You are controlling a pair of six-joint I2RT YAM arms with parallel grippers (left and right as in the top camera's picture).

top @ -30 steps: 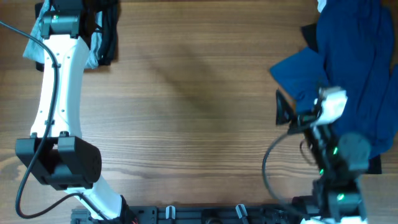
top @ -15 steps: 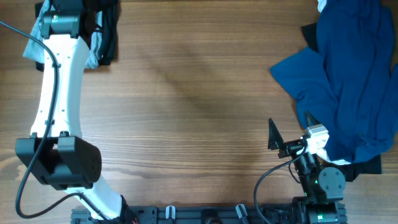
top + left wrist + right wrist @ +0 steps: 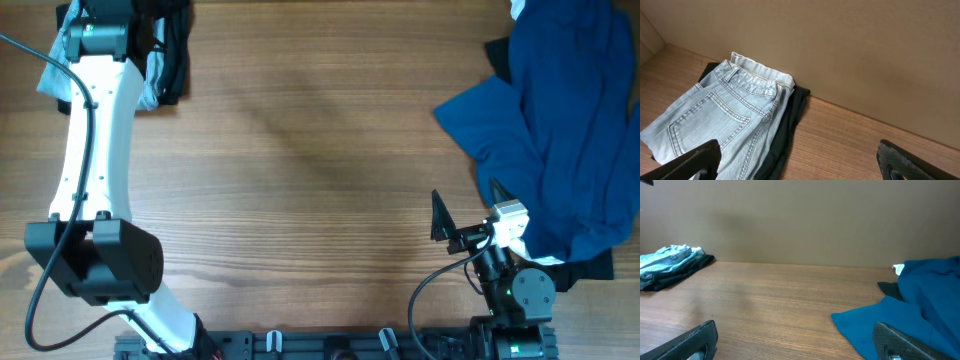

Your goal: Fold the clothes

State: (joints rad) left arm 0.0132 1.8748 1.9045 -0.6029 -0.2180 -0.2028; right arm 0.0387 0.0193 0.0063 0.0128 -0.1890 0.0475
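The pale blue denim shorts (image 3: 715,117) lie folded on a black garment (image 3: 790,112) at the table's far left corner. In the overhead view the left arm (image 3: 95,130) covers most of them, with only their edges (image 3: 50,80) showing. My left gripper (image 3: 797,162) is open and empty, hovering at the right edge of the shorts. My right gripper (image 3: 467,205) is open and empty near the front right, just left of the dark navy garment. The shorts show far off in the right wrist view (image 3: 665,260).
A large dark navy garment (image 3: 570,110) is heaped along the right side and also shows in the right wrist view (image 3: 920,310). Black cloth (image 3: 498,55) pokes out from under it. A back wall (image 3: 865,60) stands close behind the shorts.
My right arm pulled back from the navy garment's edge toward the table's front edge, then stayed still. The left arm and the shorts have not moved.
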